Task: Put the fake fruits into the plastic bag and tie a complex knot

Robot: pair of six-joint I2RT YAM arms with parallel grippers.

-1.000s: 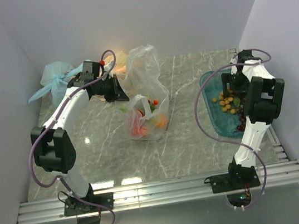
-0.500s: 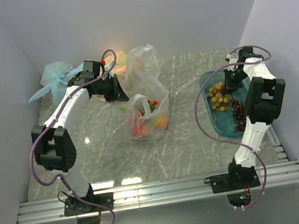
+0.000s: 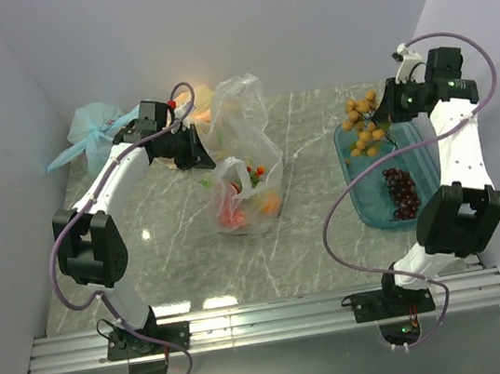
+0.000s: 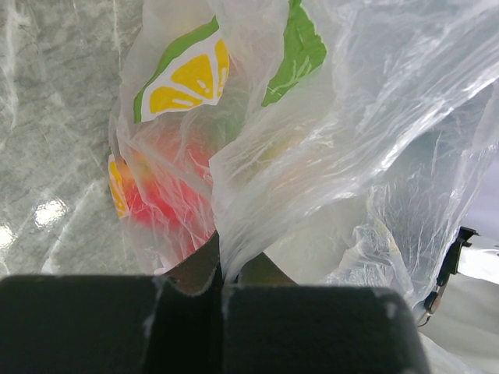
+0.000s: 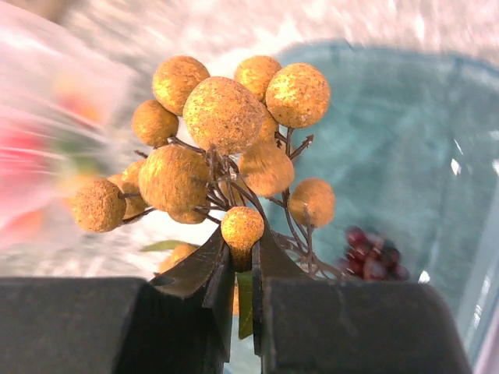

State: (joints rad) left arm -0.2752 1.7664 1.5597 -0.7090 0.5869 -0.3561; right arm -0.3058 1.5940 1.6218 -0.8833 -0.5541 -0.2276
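The clear plastic bag stands mid-table with red, orange and green fake fruits inside; lemon prints show on it in the left wrist view. My left gripper is shut on the bag's upper edge, holding it up. My right gripper is shut on a bunch of yellow-orange berries, lifted above the teal tray; a berry is pinched between the fingertips. Dark purple grapes lie in the tray.
A light blue tied bag sits at the back left. An orange-yellow bag lies behind the clear bag. White walls close in the table on three sides.
My right gripper closed on the yellow-orange berry bunch in the tray and lifted it up and toward the back of the table. The left arm held still with the bag.
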